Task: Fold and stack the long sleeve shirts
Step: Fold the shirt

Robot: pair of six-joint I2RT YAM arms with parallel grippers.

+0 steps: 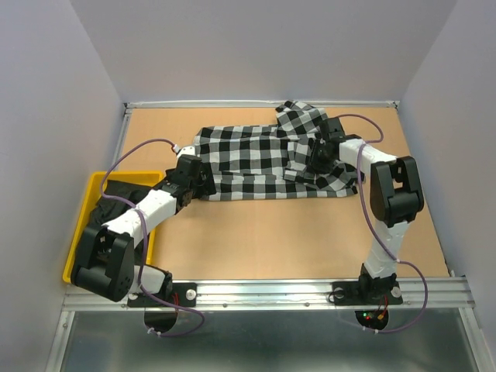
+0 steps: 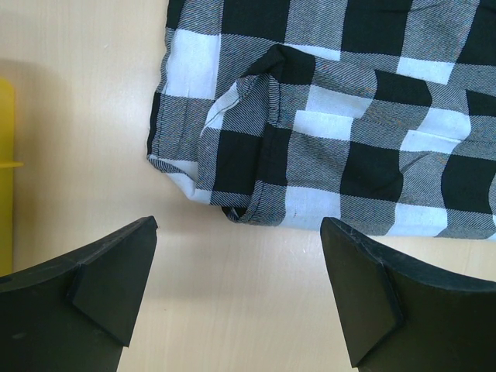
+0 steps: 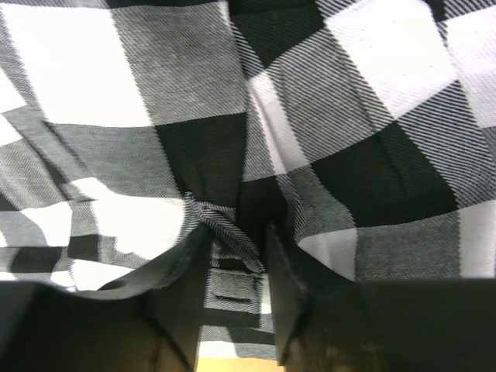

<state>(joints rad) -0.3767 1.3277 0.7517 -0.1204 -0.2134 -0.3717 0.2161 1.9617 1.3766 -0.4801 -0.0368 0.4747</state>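
The black-and-white check long sleeve shirt (image 1: 248, 159) lies spread across the far half of the table, its right part bunched. My left gripper (image 1: 204, 183) hovers wide open just short of the shirt's near left corner (image 2: 232, 205), with only bare tabletop between its fingers (image 2: 116, 271). My right gripper (image 1: 318, 159) is pressed down into the cloth on the shirt's right side. Its jaws (image 3: 232, 232) stand narrow, with a twisted fold of check cloth (image 3: 225, 225) pinched between them. The plain black long sleeve shirt (image 1: 116, 194) sits crumpled in the yellow bin.
A yellow bin (image 1: 81, 225) stands at the table's left edge, beside the left arm; its rim (image 2: 5, 155) shows in the left wrist view. White walls close in the table at the left, the back and the right. Purple cables loop off both arms.
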